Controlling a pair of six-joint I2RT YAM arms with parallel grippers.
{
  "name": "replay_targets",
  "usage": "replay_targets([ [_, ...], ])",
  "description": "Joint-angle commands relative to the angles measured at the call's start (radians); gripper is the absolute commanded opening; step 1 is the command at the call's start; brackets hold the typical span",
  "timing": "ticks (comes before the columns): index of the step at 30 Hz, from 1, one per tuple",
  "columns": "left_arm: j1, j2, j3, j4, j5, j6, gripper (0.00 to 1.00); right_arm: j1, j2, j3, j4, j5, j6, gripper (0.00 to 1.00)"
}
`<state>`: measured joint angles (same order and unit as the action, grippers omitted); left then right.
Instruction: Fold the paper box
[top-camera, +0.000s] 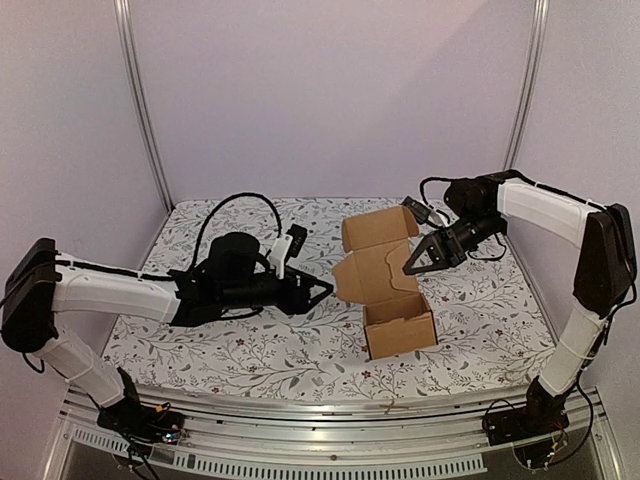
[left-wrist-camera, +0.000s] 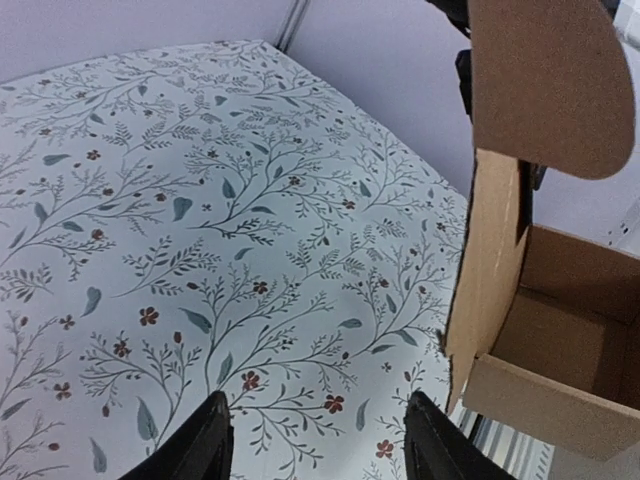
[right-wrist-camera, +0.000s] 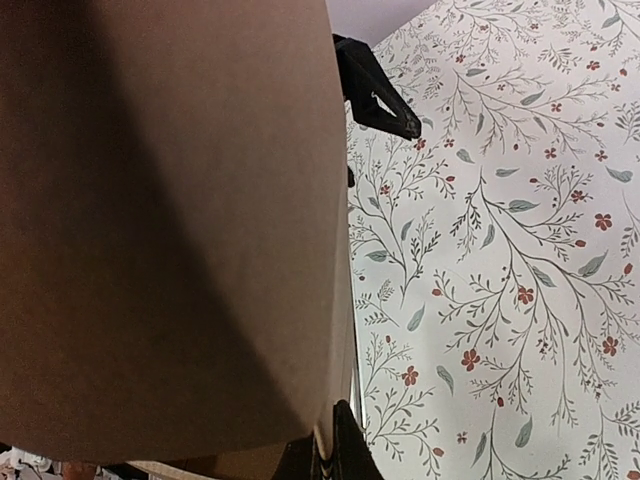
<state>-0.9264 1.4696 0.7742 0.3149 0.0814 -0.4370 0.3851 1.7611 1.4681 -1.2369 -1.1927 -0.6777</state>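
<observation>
Top external view: paper box (top-camera: 385, 280), plain brown cardboard, half folded, sits on the floral counter (top-camera: 250, 345) right of centre.
Box shape: 1 open tray at the near end, 1 upright panel with rounded flaps behind it, 1 more open section at the far end.
Left arm (top-camera: 110, 295): stretched low across the counter, pointing right.
Left jaws: open, holding nothing, just left of the box and apart from it.
Right arm (top-camera: 545, 205): reaching in from the far right, angled down and left.
Right jaws: closed, tips at the upright panel's right side; cannot tell whether they pinch cardboard.
</observation>
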Motion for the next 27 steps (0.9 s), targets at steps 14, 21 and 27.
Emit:
replay_targets([
  [14,-0.012,0.132,0.030,0.369,0.374,-0.096,0.52,0.002,0.001,-0.056,0.032,-0.018,0.018,0.00],
  [21,-0.017,0.202,0.060,0.407,0.369,-0.112,0.51,0.020,-0.020,-0.061,0.030,-0.037,0.024,0.00],
  [27,-0.018,0.255,0.080,0.504,0.402,-0.160,0.50,0.021,-0.032,-0.069,0.022,-0.051,0.018,0.00],
])
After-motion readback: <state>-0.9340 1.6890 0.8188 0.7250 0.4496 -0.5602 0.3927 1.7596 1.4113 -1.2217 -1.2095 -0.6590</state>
